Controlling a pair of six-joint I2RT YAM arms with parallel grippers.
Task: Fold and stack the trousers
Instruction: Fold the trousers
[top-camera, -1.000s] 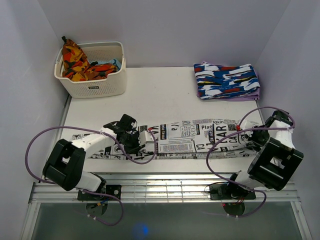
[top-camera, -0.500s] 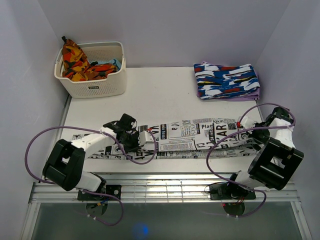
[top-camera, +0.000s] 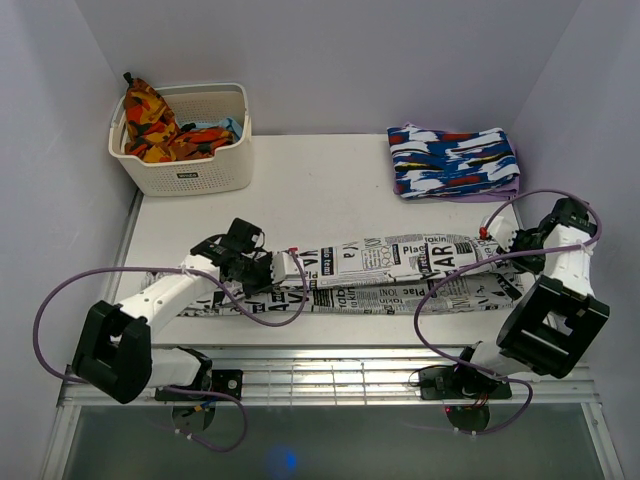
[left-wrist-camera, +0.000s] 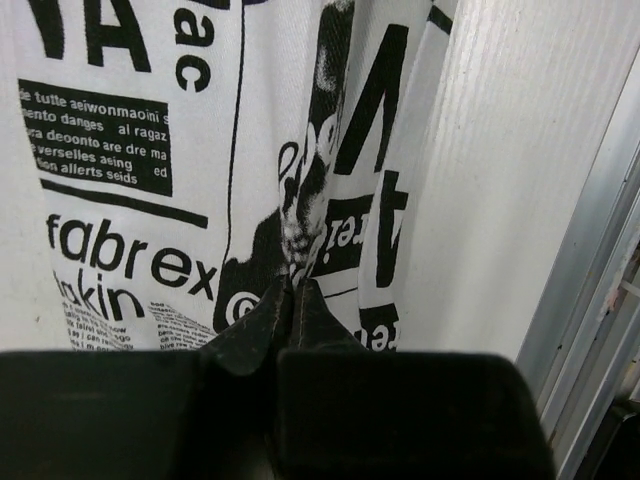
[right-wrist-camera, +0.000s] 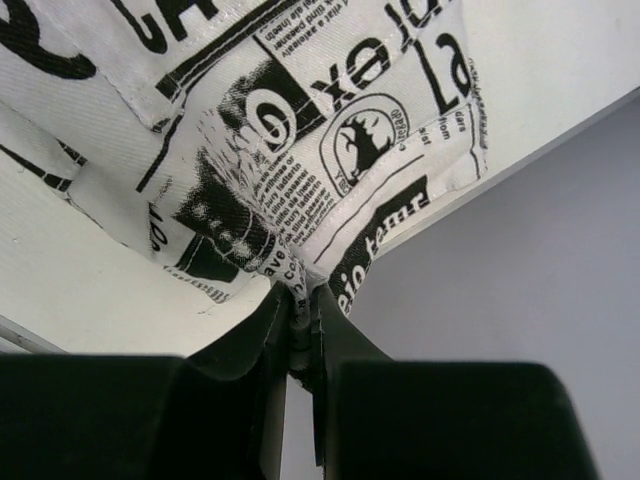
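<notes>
The white table (top-camera: 330, 195) fills the middle of the top view. Across its lower part the trousers (top-camera: 400, 272) lie stretched in a long band from left of centre to the right edge, partly doubled lengthwise. At upper right sits a folded blue-white-red garment (top-camera: 455, 160); at upper left a white basket (top-camera: 190, 170) holds an orange-red-yellow cloth (top-camera: 148, 122). The left gripper (top-camera: 272, 271) at the band's left end has its fingers pressed together on the printed fabric (left-wrist-camera: 150, 150). The right gripper (top-camera: 500, 245) at the right end pinches a raised fold of it (right-wrist-camera: 300, 150).
</notes>
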